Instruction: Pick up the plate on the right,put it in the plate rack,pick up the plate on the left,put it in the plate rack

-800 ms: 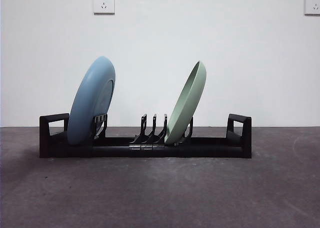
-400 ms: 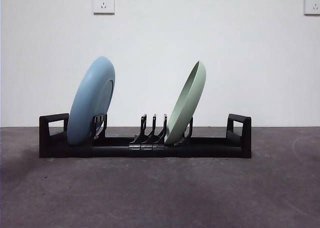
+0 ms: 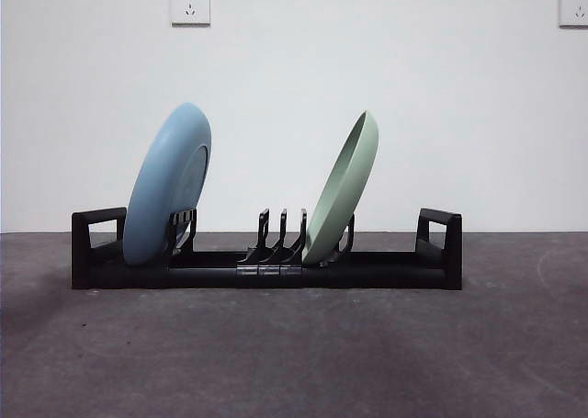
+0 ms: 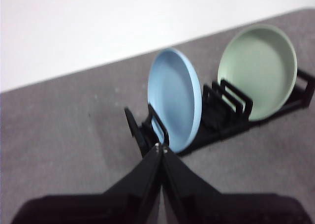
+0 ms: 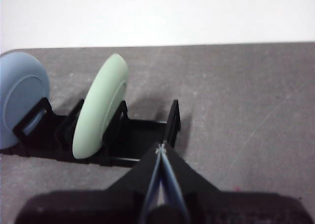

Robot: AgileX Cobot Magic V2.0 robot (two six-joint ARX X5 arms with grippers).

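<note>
both plates seated in the plate rack (image 3: 266, 269), on the dark grey table (image 3: 294, 354). blue plate (image 3: 168, 186) upright at the left end, leaning right, lower rim down in the slot just inside the left boxy loop (image 3: 97, 243). green plate (image 3: 342, 190) right of centre, also leaning right, propped against a prong. three bare curved prongs (image 3: 281, 237) between the two plates; plates well apart, not touching. right boxy loop (image 3: 439, 243) unoccupied, a short gap from the green plate.

left gripper (image 4: 160, 147) pulled back, near side of the rack's left end, jaws pressed together, tips meeting, nothing between them. right gripper (image 5: 160, 147) likewise off the rack, near its right end, jaws closed tip to tip, holding nothing. neither gripper visible in the front view.

surroundings: plain white wall (image 3: 294, 106) behind, two wall sockets, one upper left (image 3: 190, 4), one at the upper right edge (image 3: 574, 5). nothing standing between grippers and rack.
</note>
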